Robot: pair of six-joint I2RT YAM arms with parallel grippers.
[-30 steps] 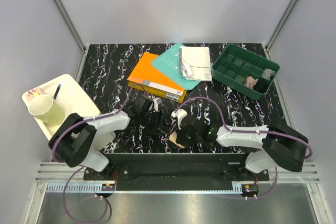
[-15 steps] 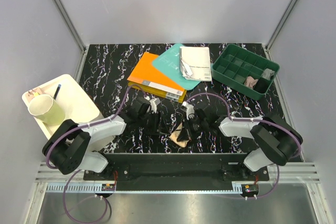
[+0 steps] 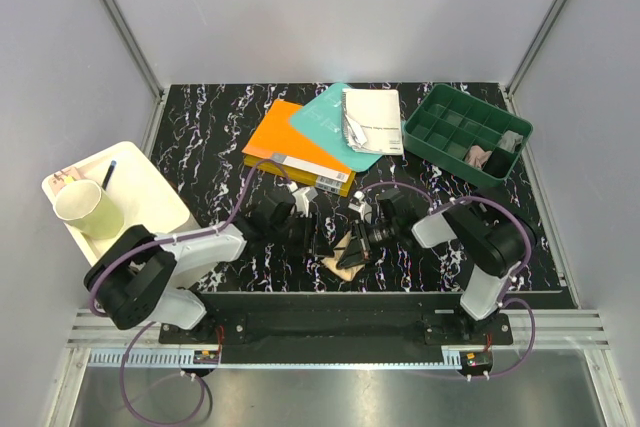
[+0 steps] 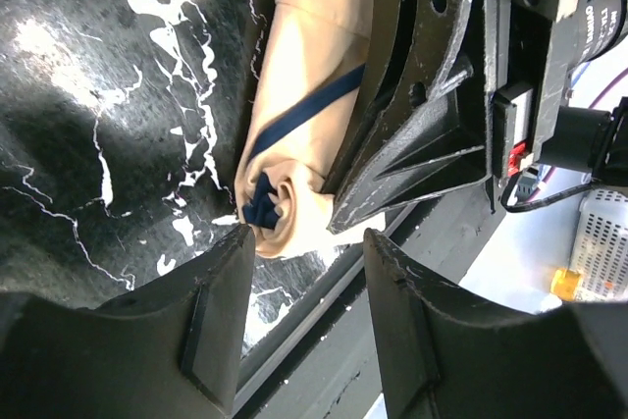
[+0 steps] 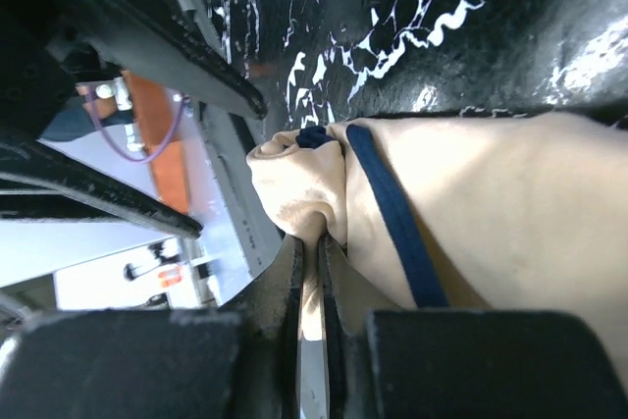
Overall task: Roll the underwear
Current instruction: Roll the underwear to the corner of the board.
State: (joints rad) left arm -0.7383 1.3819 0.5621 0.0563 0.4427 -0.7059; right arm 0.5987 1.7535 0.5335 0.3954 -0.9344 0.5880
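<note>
The beige underwear (image 3: pixel 346 253) with dark navy edging lies rolled up near the table's front edge. In the right wrist view its roll (image 5: pixel 491 203) fills the right half, and my right gripper (image 5: pixel 312 242) is shut on a fold of the beige fabric at the roll's end. From the left, my left gripper (image 4: pixel 306 242) stands open with nothing between its fingers. The roll's end (image 4: pixel 294 125) sits just beyond its tips, with the right gripper (image 4: pixel 422 134) against the roll's far side. In the top view both grippers, left (image 3: pixel 320 239) and right (image 3: pixel 360 240), meet at the roll.
An orange book (image 3: pixel 295 147), a teal book (image 3: pixel 325 119) and a white booklet (image 3: pixel 372 119) lie behind the grippers. A green compartment tray (image 3: pixel 440 117) at the back right holds small crumpled cloth pieces. At the left, a cream tray (image 3: pixel 150 187) carries a cup (image 3: pixel 88 209).
The right arm has folded in and its wrist has swung further back, still gripping the fabric. My left gripper has slid right, closer to the roll. The underwear stays near the front edge.
</note>
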